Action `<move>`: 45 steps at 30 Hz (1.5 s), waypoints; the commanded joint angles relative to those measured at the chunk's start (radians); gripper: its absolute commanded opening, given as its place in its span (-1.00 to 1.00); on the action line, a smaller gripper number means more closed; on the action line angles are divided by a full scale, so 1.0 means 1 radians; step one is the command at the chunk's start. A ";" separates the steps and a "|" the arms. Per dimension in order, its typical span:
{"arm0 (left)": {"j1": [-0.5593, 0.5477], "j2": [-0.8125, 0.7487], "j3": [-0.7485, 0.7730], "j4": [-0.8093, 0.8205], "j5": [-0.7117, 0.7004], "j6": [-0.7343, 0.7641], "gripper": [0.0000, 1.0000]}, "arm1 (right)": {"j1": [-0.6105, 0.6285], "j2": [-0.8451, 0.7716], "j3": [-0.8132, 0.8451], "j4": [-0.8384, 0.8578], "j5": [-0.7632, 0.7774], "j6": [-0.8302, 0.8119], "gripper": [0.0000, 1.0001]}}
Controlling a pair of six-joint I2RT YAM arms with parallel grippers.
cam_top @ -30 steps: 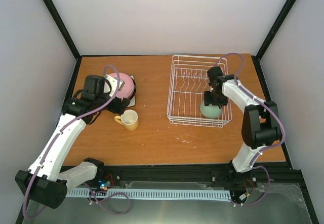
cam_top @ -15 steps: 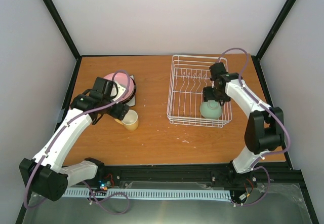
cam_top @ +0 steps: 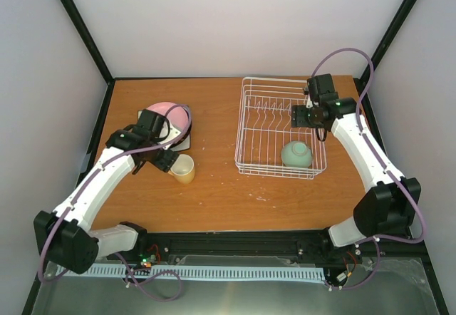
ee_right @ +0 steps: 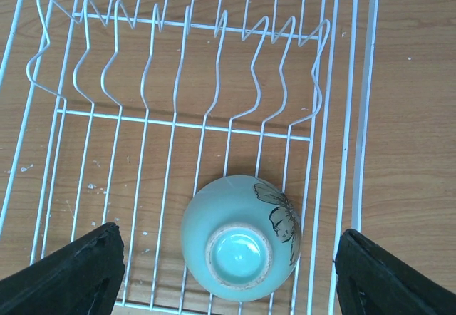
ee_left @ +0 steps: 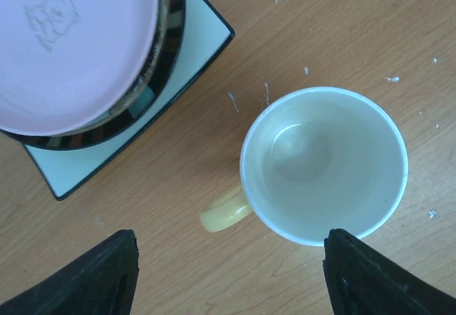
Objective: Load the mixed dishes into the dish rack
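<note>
Left gripper (ee_left: 229, 238) splayed wide over yellow mug (ee_left: 324, 165) beside pink plate (ee_left: 71, 44), right gripper (ee_right: 228, 233) apart above upturned mint-green bowl (ee_right: 241, 247) near dish rack (ee_right: 365, 80) right wall, white square plate (ee_left: 203, 44) mostly covered

— What's stacked on the left?
— Three that I can count: one pink plate (ee_left: 71, 44), one dark-rimmed plate (ee_left: 176, 30), one square plate (ee_left: 203, 37).
— And the rest?
— One mug (ee_left: 324, 165), one bowl (ee_right: 239, 247), one rack (cam_top: 267, 133).

Yellow mug (ee_left: 324, 165) stands beside perhaps three stacked plates (ee_left: 78, 44).
</note>
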 commanded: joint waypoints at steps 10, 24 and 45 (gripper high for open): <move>-0.005 0.175 0.012 0.071 0.044 0.060 0.21 | 0.004 -0.048 0.014 -0.024 -0.029 -0.030 0.61; -0.005 0.342 0.082 0.106 0.073 0.083 -0.17 | 0.005 -0.033 0.027 -0.027 -0.029 -0.047 0.61; -0.007 0.361 0.326 0.009 0.213 -0.027 -0.99 | 0.005 -0.051 0.002 -0.011 -0.023 -0.050 0.59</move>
